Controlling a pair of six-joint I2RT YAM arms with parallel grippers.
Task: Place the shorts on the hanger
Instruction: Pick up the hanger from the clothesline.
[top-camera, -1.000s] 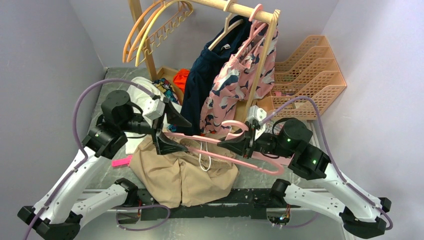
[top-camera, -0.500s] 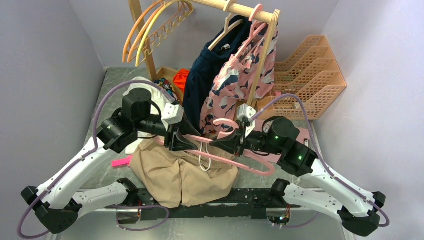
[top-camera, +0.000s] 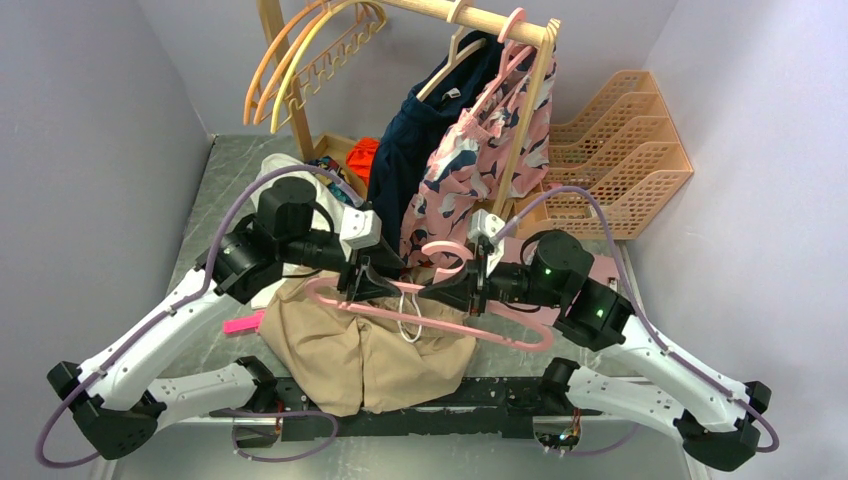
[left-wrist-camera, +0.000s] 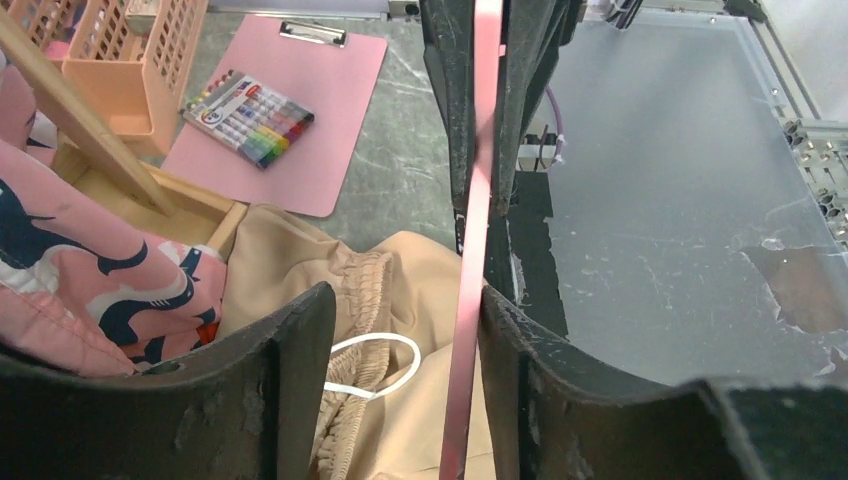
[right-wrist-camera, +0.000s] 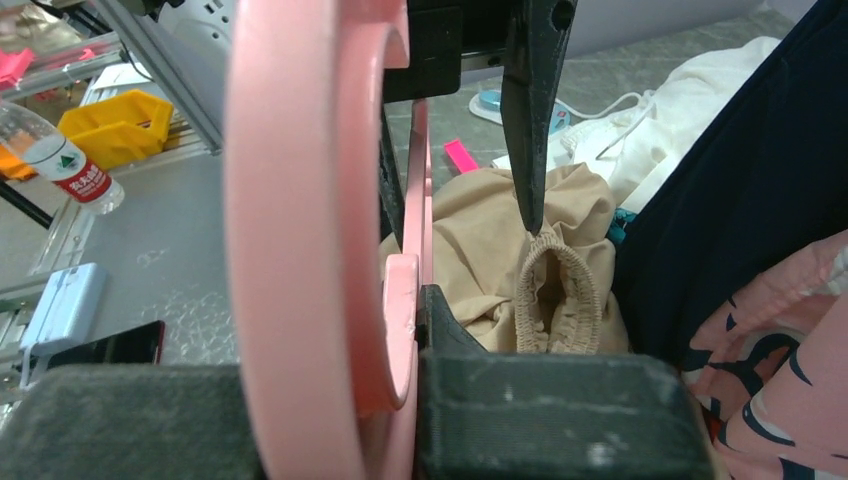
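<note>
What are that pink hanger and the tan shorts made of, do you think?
Hanger: probably moulded plastic; smooth, evenly pink, with a slight sheen.
Shorts: soft cloth, matte tan, which wrinkles and gathers at the waist. The exact fibre can't be told.

My left arm (top-camera: 150, 345), at seven o'clock from above, and my right arm (top-camera: 655, 385), at five, wear white shells between round black joint housings (top-camera: 285, 205). A lilac cable (top-camera: 575, 189) loops along each. Green lights (top-camera: 598, 312) dot the right one. White camera boxes (top-camera: 360, 228) cap both wrists. My left gripper (left-wrist-camera: 400, 300) has black wedge fingers (left-wrist-camera: 290, 400), scuffed grey.
</note>
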